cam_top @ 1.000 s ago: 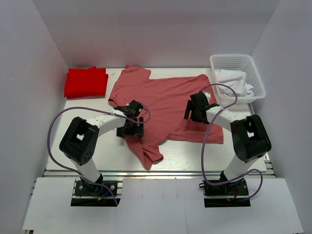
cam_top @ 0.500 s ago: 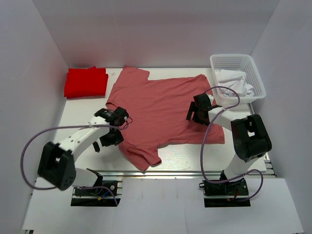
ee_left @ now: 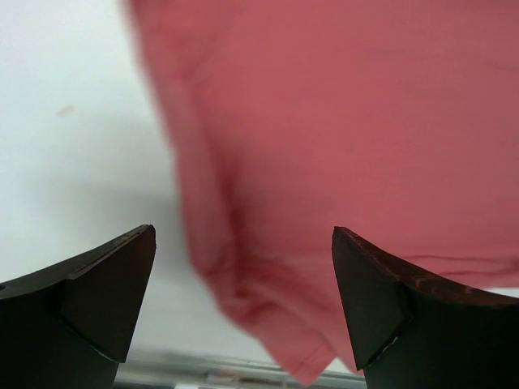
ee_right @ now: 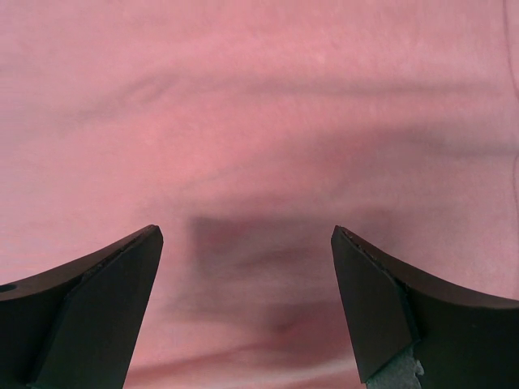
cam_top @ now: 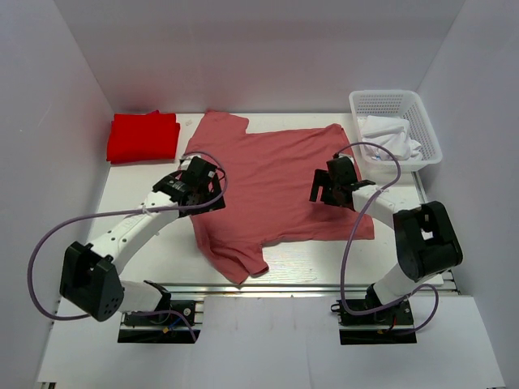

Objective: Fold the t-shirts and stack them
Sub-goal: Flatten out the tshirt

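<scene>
A dusty rose-pink t-shirt (cam_top: pixel 276 174) lies spread on the table, one sleeve hanging towards the near edge. A bright red t-shirt (cam_top: pixel 144 136) lies folded at the far left. My left gripper (cam_top: pixel 201 188) hovers over the pink shirt's left edge. In the left wrist view it (ee_left: pixel 243 235) is open and empty, with the pink sleeve (ee_left: pixel 268 308) below it. My right gripper (cam_top: pixel 328 188) hovers over the shirt's right part. In the right wrist view it (ee_right: pixel 247 235) is open and empty, with pink cloth (ee_right: pixel 259 121) filling the frame.
A white mesh basket (cam_top: pixel 389 96) holding white cloth (cam_top: pixel 389 134) stands at the far right. White walls close in the table on three sides. The metal rail (cam_top: pixel 324 285) runs along the near edge. Purple cables loop from both arms.
My left arm swung out to the left, then came back over the pink shirt's left edge, farther from me. The shirt's near sleeve shifted slightly left. My right gripper barely moved.
</scene>
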Motion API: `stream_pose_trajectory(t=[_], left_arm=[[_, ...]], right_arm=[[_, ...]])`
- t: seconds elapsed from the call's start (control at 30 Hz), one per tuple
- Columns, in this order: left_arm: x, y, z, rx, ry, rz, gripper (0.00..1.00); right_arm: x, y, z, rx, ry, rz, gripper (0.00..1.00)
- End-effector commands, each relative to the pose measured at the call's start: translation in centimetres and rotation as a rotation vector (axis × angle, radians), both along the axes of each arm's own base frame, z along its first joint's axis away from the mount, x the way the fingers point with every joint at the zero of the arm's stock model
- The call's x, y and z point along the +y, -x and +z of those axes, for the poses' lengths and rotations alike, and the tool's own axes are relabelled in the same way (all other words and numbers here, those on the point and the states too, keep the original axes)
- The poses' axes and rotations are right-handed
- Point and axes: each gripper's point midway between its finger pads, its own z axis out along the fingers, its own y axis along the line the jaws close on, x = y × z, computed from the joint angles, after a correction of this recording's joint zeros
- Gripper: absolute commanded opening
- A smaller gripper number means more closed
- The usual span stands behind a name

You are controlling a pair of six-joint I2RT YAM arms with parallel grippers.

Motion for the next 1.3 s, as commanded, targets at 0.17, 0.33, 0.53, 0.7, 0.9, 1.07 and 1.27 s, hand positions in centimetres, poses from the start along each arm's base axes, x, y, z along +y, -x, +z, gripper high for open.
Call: stream_pose_trajectory(t=[0.17, 0.33, 0.53, 0.7, 0.9, 1.07, 1.27], left_arm=[[-7.6, -2.5, -2.9, -0.029, 0.252, -0.323, 1.0], [-7.1, -0.8, -6.7, 0.043, 0.276, -0.286, 1.0], [-0.7, 2.2, -7.9, 0.127, 0.055, -0.016, 1.0], [3.9, 7.1, -8.0, 0.24, -0.083, 0.177, 1.0], [4.5, 8.4, -8.8, 0.284, -0.1, 0.222, 1.0], [3.4, 5.8, -5.9, 0.18, -0.08, 0.176, 1.0], [-0.9, 1.1, -0.9, -0.083, 0.126, -0.066, 1.0]], right_arm=[[1.1, -0.7, 0.8, -0.032, -0.046, 0.043, 0.9], [1.3, -0.5, 0.0, -0.007, -0.056, 0.04, 0.9], [1.2, -0.2, -0.3, -0.002, -0.058, 0.038, 0.9], [0.5, -0.3, -0.1, -0.014, -0.035, 0.001, 0.9], [0.6, -0.3, 0.1, -0.02, -0.036, 0.005, 0.9], [0.7, -0.4, 0.9, -0.053, -0.04, 0.023, 0.9], [0.7, -1.1, 2.0, -0.102, -0.03, 0.042, 0.9]])
